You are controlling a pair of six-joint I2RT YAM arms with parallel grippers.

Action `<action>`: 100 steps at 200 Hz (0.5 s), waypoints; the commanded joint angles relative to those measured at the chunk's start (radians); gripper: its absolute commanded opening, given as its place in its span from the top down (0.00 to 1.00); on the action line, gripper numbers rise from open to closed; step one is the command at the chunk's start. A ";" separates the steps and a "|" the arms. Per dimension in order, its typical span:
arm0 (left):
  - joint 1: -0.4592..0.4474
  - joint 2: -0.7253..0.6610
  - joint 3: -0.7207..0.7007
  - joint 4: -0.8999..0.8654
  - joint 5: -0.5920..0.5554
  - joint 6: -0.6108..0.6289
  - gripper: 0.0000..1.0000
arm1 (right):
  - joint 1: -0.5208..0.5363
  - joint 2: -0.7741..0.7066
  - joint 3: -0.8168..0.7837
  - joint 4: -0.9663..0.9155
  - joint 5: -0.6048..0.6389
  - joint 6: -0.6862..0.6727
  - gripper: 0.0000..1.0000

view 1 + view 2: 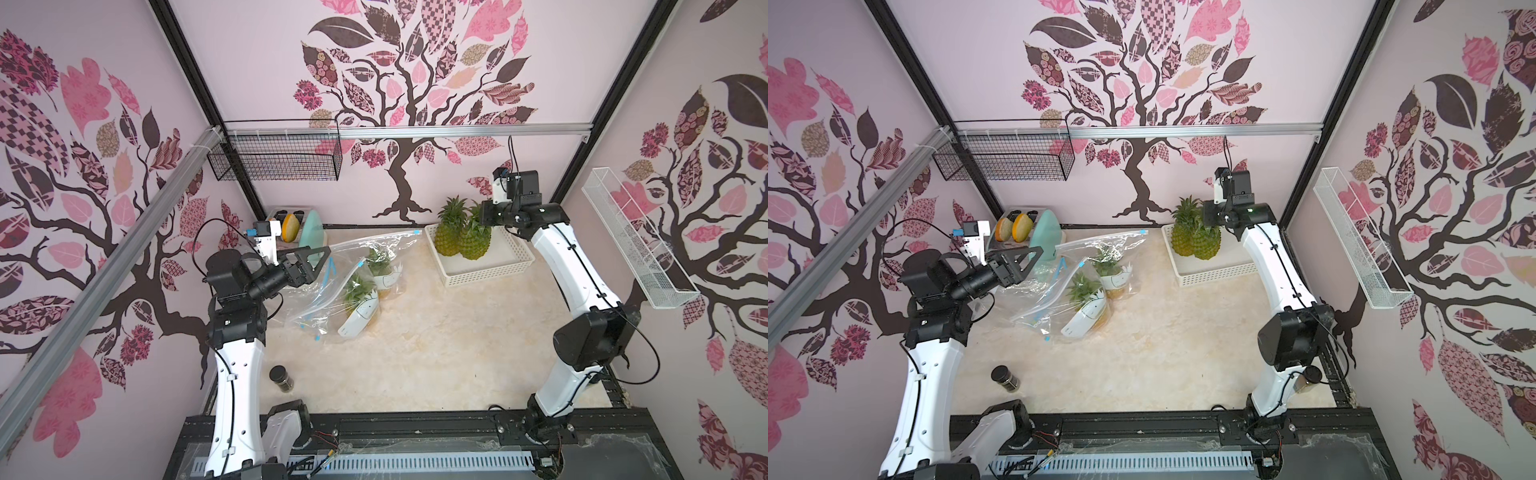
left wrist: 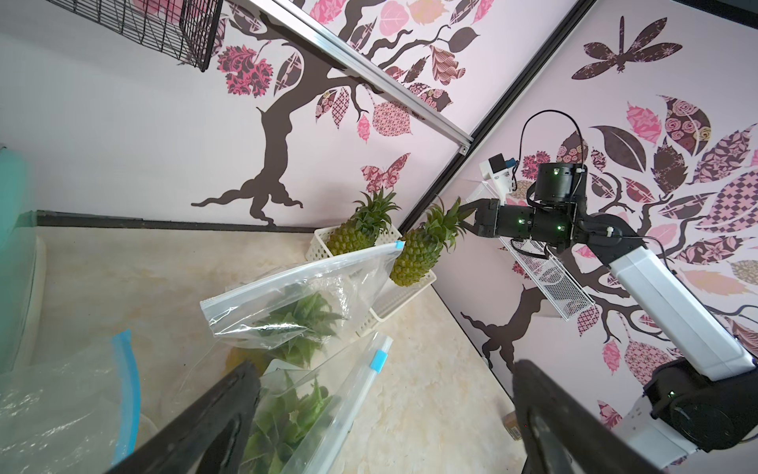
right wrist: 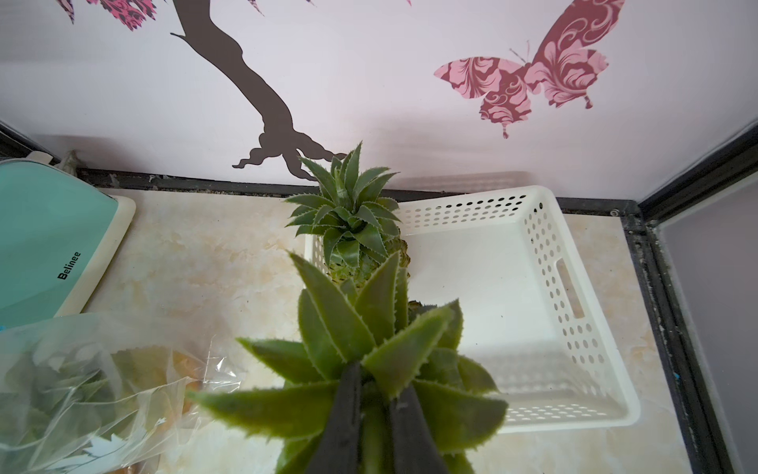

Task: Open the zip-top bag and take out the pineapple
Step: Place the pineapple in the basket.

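Right wrist | pincer [image 3: 375, 390] clamps pineapple [image 3: 340, 328] | second pineapple [image 3: 348, 217] beside, in basket [image 3: 549, 246]

The right gripper [image 3: 375, 383] pinches the leaves of a pineapple [image 3: 348, 324]; a second pineapple [image 3: 348, 221] stands in a white basket [image 3: 582, 340].

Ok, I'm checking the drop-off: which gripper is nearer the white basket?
Right. The right gripper hangs above the white basket, shut on the crown of a pineapple; the left gripper is open, over by the zip-top bags.
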 commanded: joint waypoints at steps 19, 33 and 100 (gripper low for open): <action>-0.009 -0.008 -0.020 0.034 -0.008 0.012 0.02 | -0.005 0.013 0.006 0.164 -0.060 0.028 1.00; -0.010 -0.009 -0.027 0.033 -0.010 0.012 0.02 | -0.004 0.028 -0.009 0.178 -0.076 0.039 1.00; -0.014 -0.011 -0.051 0.037 -0.018 0.014 0.02 | -0.005 0.065 -0.086 0.239 -0.126 0.081 1.00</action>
